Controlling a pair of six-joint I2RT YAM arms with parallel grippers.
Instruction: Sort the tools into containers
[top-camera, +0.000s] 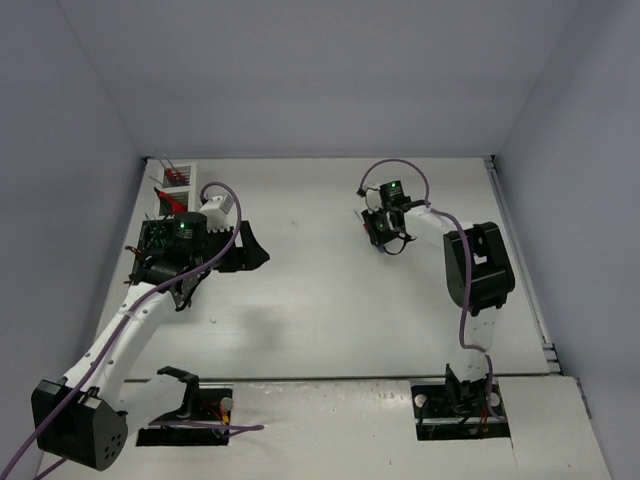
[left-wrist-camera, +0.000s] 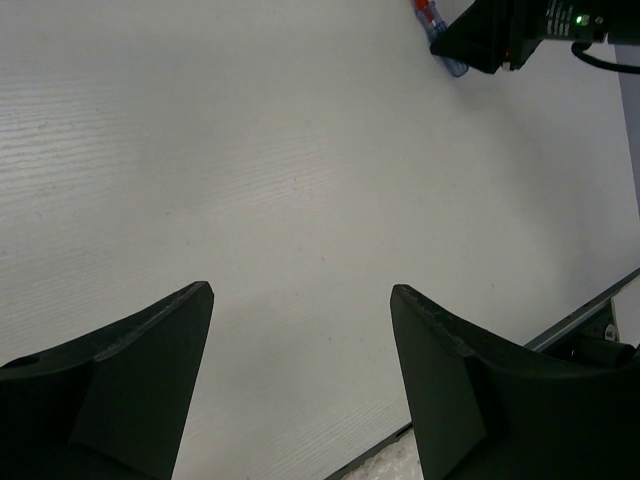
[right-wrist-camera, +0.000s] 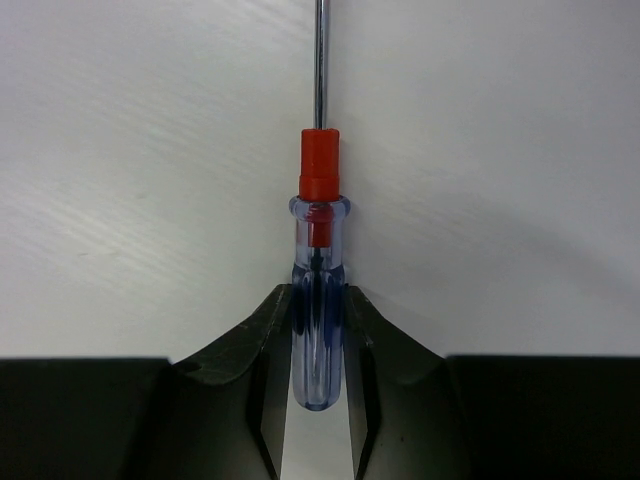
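A screwdriver (right-wrist-camera: 318, 300) with a clear blue handle, a red collar and a thin steel shaft lies on the white table. My right gripper (right-wrist-camera: 318, 310) is shut on its handle, with the shaft pointing away from me. In the top view my right gripper (top-camera: 376, 233) is low at the table's middle back. It also shows in the left wrist view (left-wrist-camera: 500, 35), with the screwdriver's blue end (left-wrist-camera: 450, 66) beside it. My left gripper (left-wrist-camera: 300, 292) is open and empty above bare table, just right of the containers in the top view (top-camera: 257, 250). A white slatted bin (top-camera: 180, 178) holds red-handled tools.
A second white bin (top-camera: 165, 205) and a black bin (top-camera: 152, 238) stand in a row at the far left, partly hidden by my left arm. The table's near edge has a dark strip (left-wrist-camera: 585, 318). Grey walls close in the back and sides.
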